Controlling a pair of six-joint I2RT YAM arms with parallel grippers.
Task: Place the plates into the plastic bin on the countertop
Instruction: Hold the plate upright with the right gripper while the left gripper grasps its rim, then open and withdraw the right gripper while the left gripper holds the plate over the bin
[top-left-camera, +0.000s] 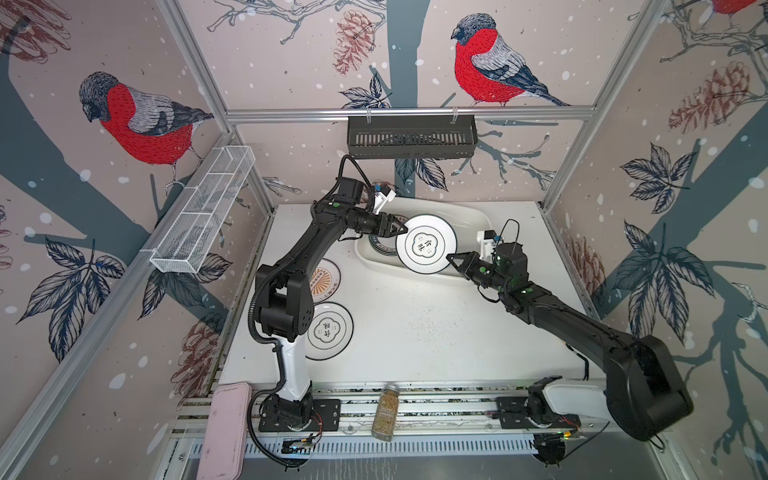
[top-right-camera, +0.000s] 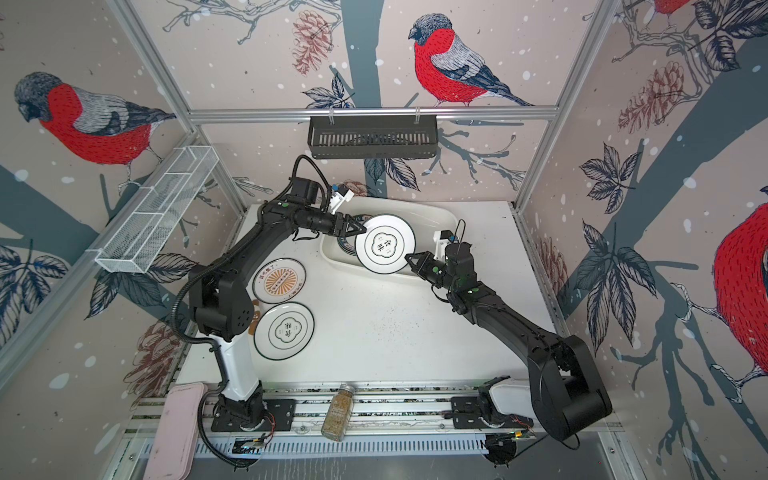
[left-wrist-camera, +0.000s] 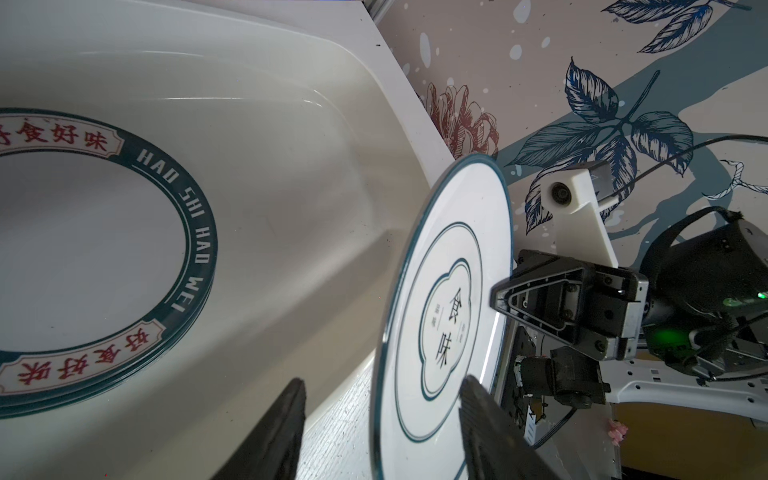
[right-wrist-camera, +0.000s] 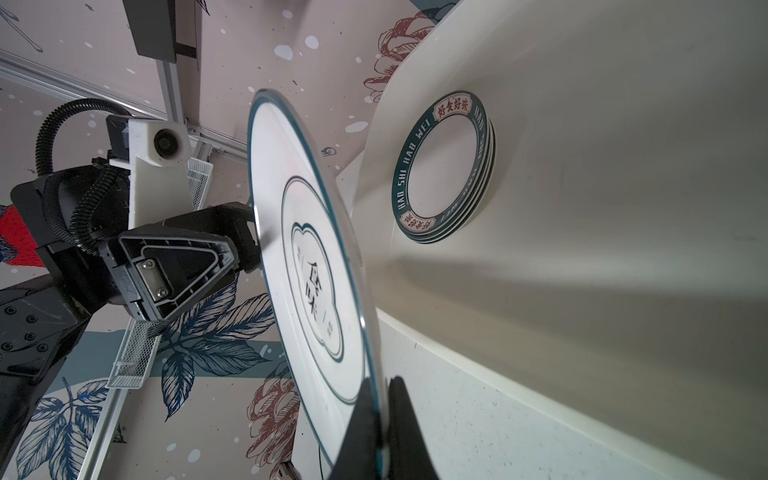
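Countertop bin (top-left-camera: 465, 214): HAO SHI HAO WEI plates (left-wrist-camera: 195, 232); right hand (top-left-camera: 452, 258) pinches emblem plate (top-left-camera: 426, 244), left hand (top-left-camera: 402, 229) half-wide

You're looking into a booth papered on three walls with pale pink wallpaper (top-left-camera: 270, 83) — red-breasted bullfinches (top-left-camera: 482, 62), pine cones (top-left-camera: 353, 39), dark leaves (top-left-camera: 660, 178) on grey-blue branches (top-left-camera: 41, 174). Aluminium rails (top-left-camera: 407, 113) frame the corners; a black slotted basket (top-left-camera: 411, 139) hangs on the back rail, a white wire mesh rack (top-left-camera: 203, 212) on the left-hand wall.

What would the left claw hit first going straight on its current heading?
The flower-emblem plate: its near rim sits between the parted fingers of the left claw, while the right claw grips the far rim. Nothing nearer shows, though depth is unclear.
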